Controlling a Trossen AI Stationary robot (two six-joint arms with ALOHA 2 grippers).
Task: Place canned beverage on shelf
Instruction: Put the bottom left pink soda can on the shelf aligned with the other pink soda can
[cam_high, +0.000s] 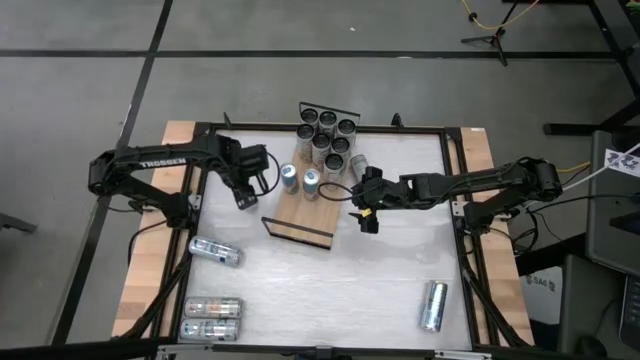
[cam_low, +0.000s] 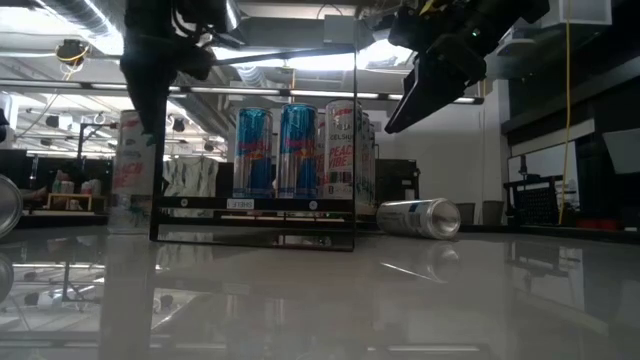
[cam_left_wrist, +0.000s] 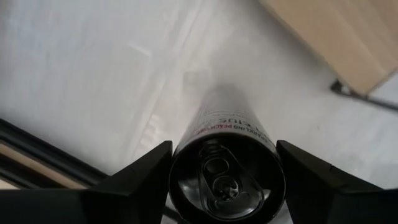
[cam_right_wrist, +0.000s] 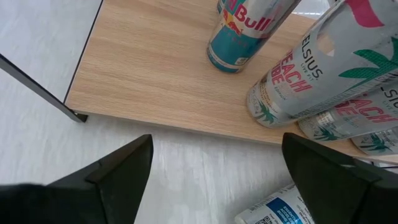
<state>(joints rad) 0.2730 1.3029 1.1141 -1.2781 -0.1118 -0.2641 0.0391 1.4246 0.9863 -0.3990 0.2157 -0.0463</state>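
The shelf (cam_high: 295, 215) is a light-wood board lying aslant in the middle of the white table. Several cans stand at its far end, and two blue cans (cam_high: 300, 180) stand nearer the middle. My left gripper (cam_high: 245, 195) hangs just left of the shelf, pointing down, shut on an upright white can with pink lettering (cam_left_wrist: 227, 124). In the low view this can (cam_low: 130, 170) reaches down to about table level; whether it rests there I cannot tell. My right gripper (cam_high: 365, 215) hovers open over the table by the shelf's right long edge (cam_right_wrist: 155, 124), with nothing between its fingers. My left gripper pinches the white can between its two fingers, one on each side of the can's wall just below the top rim (cam_left_wrist: 180, 155). The fingers (cam_left_wrist: 146, 180) come from above, pointing down along the can. The can stays upright, its top with the pull tab facing the wrist.
One can lies on its side right of the shelf (cam_high: 357, 165). More cans lie on the table at the near left (cam_high: 215, 250), (cam_high: 212, 317) and near right (cam_high: 433, 305). A black wire rail (cam_high: 297, 232) closes the shelf's near end. Bare board lies between this rail and the blue cans.
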